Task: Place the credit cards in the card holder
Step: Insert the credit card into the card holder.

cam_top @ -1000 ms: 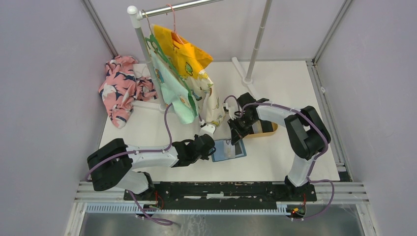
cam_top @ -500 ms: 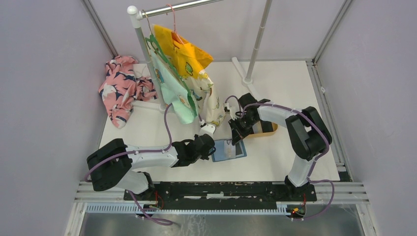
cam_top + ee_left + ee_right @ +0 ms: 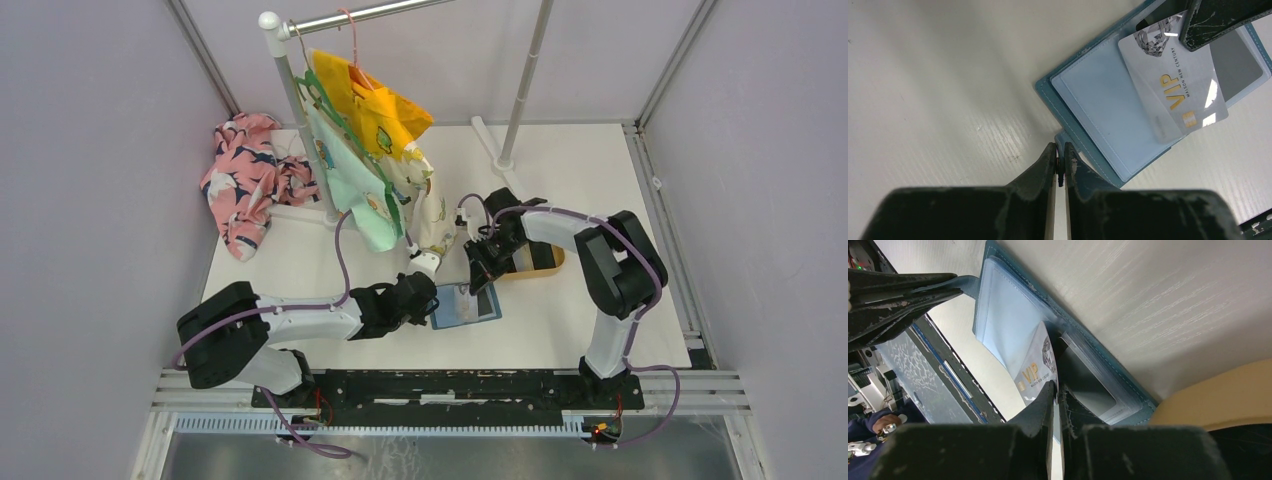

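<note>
1. Top external view: we look down from above and behind the robot, facing the far wall, distant enough to take in the whole table (image 3: 560, 330).
2. Left wrist view: we look along the left gripper (image 3: 1060, 162) at close range, down onto the table surface.
3. Right wrist view: we look along the right gripper (image 3: 1057, 390), equally near, from the opposite side.
4. Overlap: all three views share the open card holder (image 3: 1098, 115) and the credit card (image 3: 1178, 90); each wrist view also catches the other gripper.
</note>
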Controlling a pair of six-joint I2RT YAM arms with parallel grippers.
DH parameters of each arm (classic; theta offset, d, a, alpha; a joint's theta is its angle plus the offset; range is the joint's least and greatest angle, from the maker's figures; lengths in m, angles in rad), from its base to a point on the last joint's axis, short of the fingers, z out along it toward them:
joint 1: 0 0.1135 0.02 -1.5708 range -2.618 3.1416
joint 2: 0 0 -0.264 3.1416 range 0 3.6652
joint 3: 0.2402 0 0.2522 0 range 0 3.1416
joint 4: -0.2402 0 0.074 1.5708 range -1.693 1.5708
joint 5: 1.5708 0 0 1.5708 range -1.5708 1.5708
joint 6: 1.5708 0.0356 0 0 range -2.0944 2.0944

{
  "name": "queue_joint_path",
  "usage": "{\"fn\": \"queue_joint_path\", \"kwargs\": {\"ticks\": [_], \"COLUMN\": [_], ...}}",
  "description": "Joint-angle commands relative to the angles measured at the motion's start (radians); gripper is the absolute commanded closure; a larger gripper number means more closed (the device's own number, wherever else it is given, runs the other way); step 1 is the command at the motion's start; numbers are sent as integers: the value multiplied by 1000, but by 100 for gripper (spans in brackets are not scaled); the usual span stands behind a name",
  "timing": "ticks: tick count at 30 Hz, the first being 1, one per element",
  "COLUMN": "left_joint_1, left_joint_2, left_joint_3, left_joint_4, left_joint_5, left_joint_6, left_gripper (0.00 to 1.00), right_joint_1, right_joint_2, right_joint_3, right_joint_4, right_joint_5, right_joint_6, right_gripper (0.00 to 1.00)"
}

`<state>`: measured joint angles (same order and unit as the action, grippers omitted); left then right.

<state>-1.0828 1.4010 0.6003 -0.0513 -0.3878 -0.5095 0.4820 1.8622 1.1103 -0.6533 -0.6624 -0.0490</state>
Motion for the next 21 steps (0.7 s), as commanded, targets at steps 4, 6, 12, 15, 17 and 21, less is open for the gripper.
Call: {"fn": "queue_joint_path", "kwargs": {"ticks": [4,6,12,15,17,21], "left_joint_1": [5,5,5,5,6,5], "left_joint_2": [9,11,18,18,17,8], "left_joint_3": [30,30,31,29,28,22], "left_joint_4": [43,37,35,35,32,32], "left_joint_5": [-12,-21,-34,-38,-42,-46], "left_joint_6": [37,36,29,32,32,31], "left_gripper": [85,86,88,89,89,89], "right_joint_1": [11,11,9,7,2,-6], "right_joint_2": [66,51,-50,-70,-70,-66], "right_joint_3": [10,3,-64,-73,-72,-67], "right_joint_4": [-35,-33,-3,-1,-3,-9], "right_joint_5": [73,88,138,139,135,123], "right_joint_6": [-38,-41,-41,-42,-43,-46], "right_gripper": [89,89,93,95,96,98]}}
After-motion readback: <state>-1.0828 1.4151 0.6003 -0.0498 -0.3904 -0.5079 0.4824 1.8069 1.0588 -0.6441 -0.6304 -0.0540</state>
